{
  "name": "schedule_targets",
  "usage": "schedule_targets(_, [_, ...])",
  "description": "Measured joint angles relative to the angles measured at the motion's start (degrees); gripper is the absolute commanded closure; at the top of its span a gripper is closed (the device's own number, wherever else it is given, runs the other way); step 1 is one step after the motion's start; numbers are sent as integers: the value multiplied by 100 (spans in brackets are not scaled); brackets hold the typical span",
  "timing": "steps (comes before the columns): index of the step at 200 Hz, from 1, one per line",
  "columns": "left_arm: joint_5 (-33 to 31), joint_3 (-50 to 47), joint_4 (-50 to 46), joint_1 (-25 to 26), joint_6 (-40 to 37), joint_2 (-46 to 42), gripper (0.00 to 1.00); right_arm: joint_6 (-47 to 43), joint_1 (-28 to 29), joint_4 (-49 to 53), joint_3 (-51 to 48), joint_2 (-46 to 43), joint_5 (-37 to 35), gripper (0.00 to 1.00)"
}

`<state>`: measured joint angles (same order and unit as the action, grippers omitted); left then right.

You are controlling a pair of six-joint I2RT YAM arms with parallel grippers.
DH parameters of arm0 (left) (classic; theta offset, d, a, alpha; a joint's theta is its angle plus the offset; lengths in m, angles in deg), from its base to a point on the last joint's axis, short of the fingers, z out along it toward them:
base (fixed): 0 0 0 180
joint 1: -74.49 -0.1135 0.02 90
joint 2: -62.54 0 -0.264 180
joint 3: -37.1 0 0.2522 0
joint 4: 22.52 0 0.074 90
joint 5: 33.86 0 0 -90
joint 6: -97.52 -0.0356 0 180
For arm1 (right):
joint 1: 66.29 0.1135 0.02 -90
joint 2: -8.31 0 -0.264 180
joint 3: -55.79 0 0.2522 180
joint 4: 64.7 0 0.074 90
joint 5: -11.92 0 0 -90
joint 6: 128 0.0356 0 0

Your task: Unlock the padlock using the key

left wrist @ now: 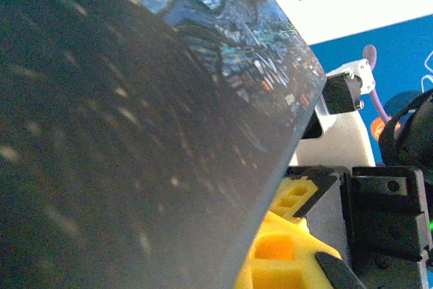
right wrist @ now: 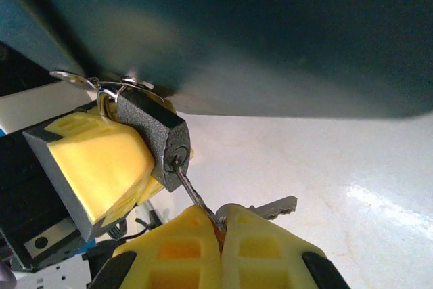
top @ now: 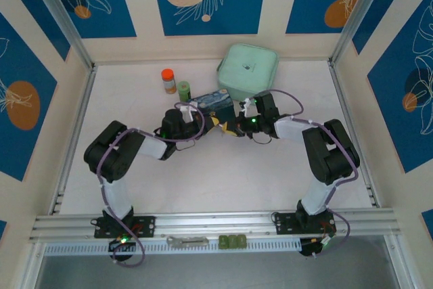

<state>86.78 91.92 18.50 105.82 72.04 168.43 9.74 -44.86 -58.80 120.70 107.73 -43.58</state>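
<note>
Yellow fingers of the right gripper, closest to view, are pinched shut on the key, whose thin blade sits in the keyhole of the padlock. At mid-table, the left gripper clamps the padlock's small, stiff, dark body, which hangs at the edge of the painted tin. The key looks light, slippery and stiff, so a grip near its head seems safest. Both the tin and the far mint box are closed, contents unseen.
</note>
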Motion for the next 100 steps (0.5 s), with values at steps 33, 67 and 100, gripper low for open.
schedule_targets(33, [229,85,-216,0,-59,-52,100,-131,-116,-157,-170,-63,302,100])
schedule_targets(67, [411,201,-321,-2,-7,-52,100,-63,-192,-205,-227,-129,520,100])
schedule_targets(100, [702,317,-317,-76,234,-50,100,-24,-219,-125,-243,-321,564,100])
